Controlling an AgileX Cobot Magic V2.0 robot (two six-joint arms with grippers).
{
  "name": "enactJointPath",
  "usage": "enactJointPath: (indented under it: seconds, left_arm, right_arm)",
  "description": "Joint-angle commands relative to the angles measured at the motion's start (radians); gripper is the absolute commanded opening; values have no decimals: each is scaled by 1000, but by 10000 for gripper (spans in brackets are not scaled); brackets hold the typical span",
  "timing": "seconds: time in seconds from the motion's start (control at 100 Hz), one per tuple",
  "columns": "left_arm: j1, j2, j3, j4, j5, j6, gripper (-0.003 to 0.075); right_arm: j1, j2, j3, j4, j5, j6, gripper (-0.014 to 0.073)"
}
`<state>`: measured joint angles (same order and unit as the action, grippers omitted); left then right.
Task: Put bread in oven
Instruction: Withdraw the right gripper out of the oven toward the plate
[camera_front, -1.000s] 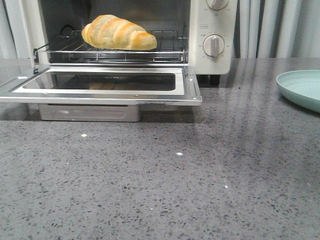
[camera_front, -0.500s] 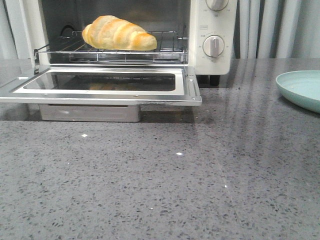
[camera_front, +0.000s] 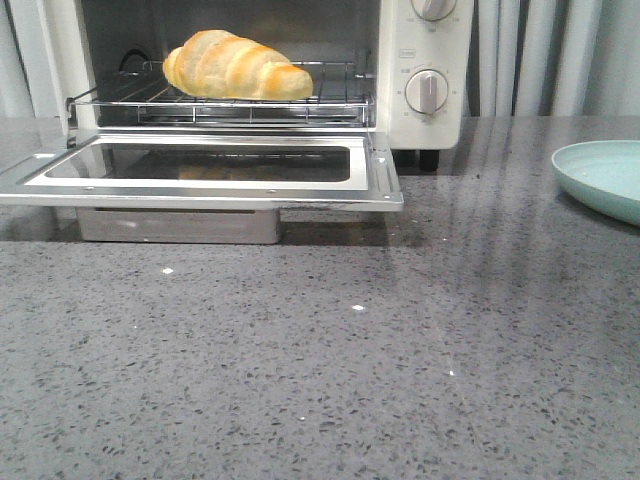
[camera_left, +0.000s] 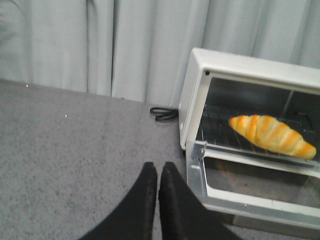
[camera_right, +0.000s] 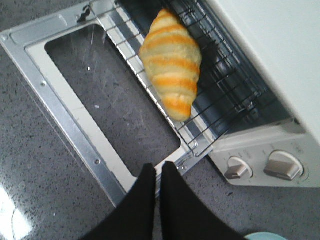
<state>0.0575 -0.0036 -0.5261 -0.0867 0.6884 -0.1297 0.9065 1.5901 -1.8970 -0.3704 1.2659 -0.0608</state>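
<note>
Standing open on the speckled grey stone desk (camera_front: 400, 350), the cream-white toaster oven (camera_front: 420, 60) has its glass door (camera_front: 200, 170) dropped flat, ahead of both grippers. On its wire rack (camera_front: 340, 105) lies the golden-yellow croissant-shaped bread (camera_front: 235, 67), so placing looks finished; closing the door would likely follow, needing a lift under its front edge. The left gripper (camera_left: 157, 175) and right gripper (camera_right: 159, 175) are each empty, fingers pressed together. Only the front and right wrist views show the pale green plate (camera_front: 605, 175); only the left wrist shows a black cable (camera_left: 162, 114).
</note>
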Motion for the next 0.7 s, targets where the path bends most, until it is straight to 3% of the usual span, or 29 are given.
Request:
enactJointPath:
  seconds: [0.0, 0.33, 0.69]
  left_arm:
    - [2, -25, 20, -42, -92, -5, -21]
    - [2, -25, 72, -75, -93, -5, -21]
    - [2, -25, 72, -75, -93, -5, -21]
  right_arm:
    - [-14, -78, 41, -30, 48, 32, -53]
    - [-73, -186, 185, -54, 48, 74, -53]
    - [-124, -244, 208, -73, 48, 77, -53]
